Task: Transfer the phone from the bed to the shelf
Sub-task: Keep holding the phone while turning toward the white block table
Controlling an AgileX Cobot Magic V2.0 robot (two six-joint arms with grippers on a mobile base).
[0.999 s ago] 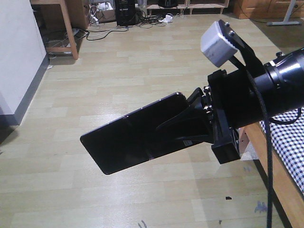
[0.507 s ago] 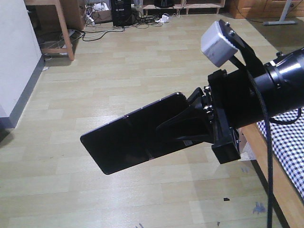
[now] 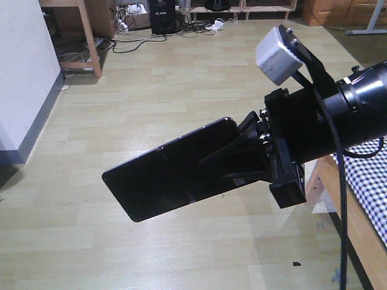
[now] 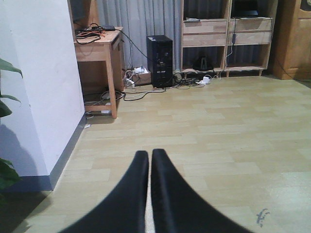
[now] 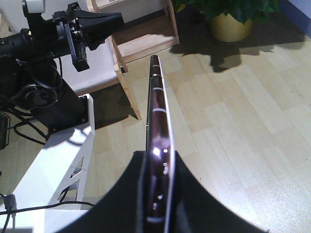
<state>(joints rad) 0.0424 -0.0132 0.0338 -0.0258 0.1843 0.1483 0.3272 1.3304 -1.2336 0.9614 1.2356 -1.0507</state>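
In the front view the black glossy phone [image 3: 169,175] hangs tilted over the floor, with my right gripper [image 3: 233,160] shut on its near end. The right wrist view shows the phone [image 5: 156,102] edge-on, its rim shining, squeezed between the two black fingers of that gripper [image 5: 158,156]. My left gripper [image 4: 149,153] is shut with nothing in it and points across the floor at the pale wooden shelf [image 4: 204,40] by the far wall. The bed [image 3: 373,181], in its check sheet on a wooden frame, shows at the lower right edge of the front view.
A black computer tower [image 4: 160,60] and loose cables [image 4: 146,91] lie in front of the curtain. A wooden desk [image 4: 99,48] stands beside the white wall [image 4: 43,73]. A potted plant [image 5: 233,22] and my white base [image 5: 58,179] show in the right wrist view.
The floor and furniture behind the arm have shifted in the front view. The right gripper and phone keep the same pose.
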